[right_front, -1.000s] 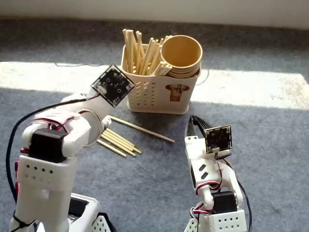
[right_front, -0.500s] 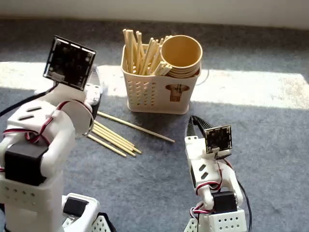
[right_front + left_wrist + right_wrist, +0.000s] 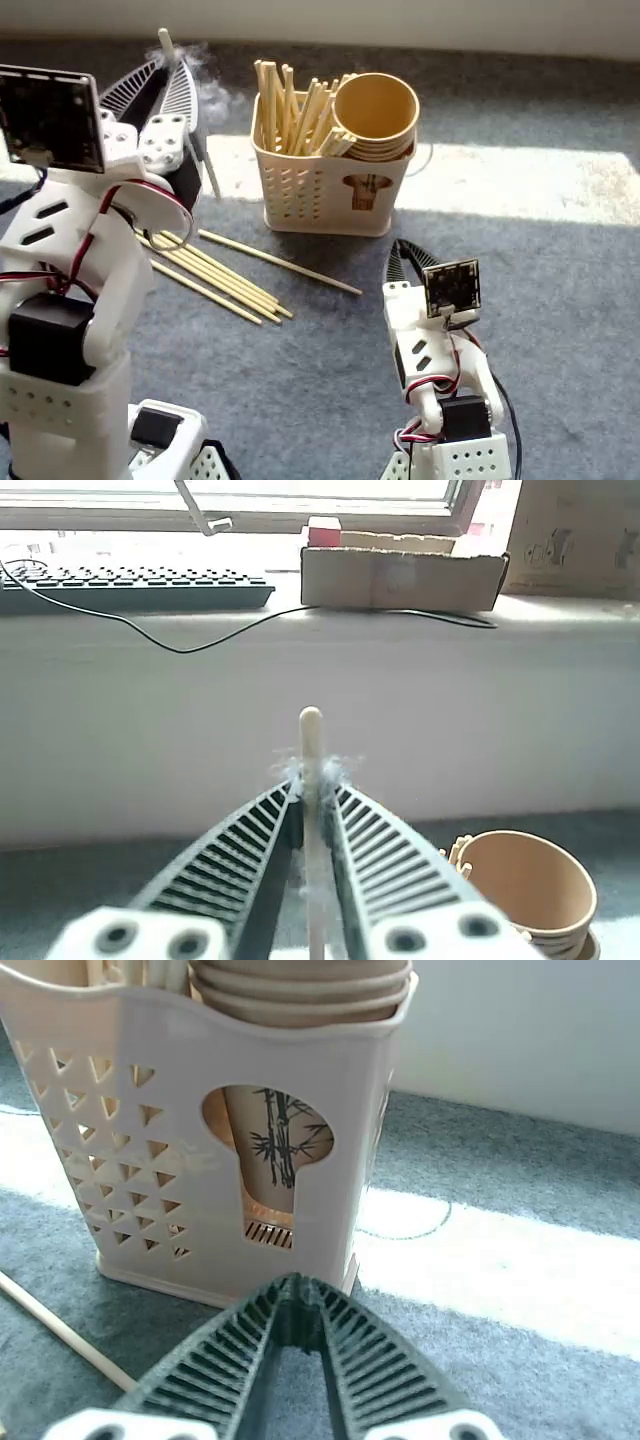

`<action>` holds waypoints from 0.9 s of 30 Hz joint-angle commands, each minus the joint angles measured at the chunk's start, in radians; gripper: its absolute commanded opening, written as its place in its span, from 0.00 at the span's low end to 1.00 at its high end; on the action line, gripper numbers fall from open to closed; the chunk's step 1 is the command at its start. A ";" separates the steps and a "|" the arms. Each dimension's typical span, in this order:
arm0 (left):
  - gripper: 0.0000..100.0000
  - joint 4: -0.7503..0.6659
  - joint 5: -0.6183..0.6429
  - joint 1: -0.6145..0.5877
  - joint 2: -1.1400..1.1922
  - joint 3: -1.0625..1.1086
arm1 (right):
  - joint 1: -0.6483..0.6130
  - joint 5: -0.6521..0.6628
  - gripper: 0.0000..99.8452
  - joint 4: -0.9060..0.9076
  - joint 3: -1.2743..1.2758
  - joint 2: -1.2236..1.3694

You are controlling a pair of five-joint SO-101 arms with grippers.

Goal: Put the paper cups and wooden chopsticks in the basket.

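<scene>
left wrist view: end effector (image 3: 315, 785) clamps chopstick (image 3: 311, 730).

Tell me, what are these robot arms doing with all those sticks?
They are tidying up. The left pincer is shut on one wooden chopstick, holding it upright in the air beside the basket. The basket already holds a bunch of chopsticks and a stack of paper cups. Several loose chopsticks lie on the carpet, waiting. The right pincer sits shut and empty, low in front of the basket.
</scene>
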 commanded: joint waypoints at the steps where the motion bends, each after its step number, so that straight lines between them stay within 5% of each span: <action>1: 0.01 -0.114 0.031 0.016 -0.005 -0.028 | 0.005 0.011 0.00 -0.030 0.105 -0.008; 9: 0.01 -0.370 0.028 0.087 -0.005 0.128 | 0.005 0.011 0.00 -0.028 0.105 -0.008; 27: 0.01 -0.624 -0.078 0.119 -0.005 0.421 | 0.005 0.011 0.00 -0.027 0.105 -0.008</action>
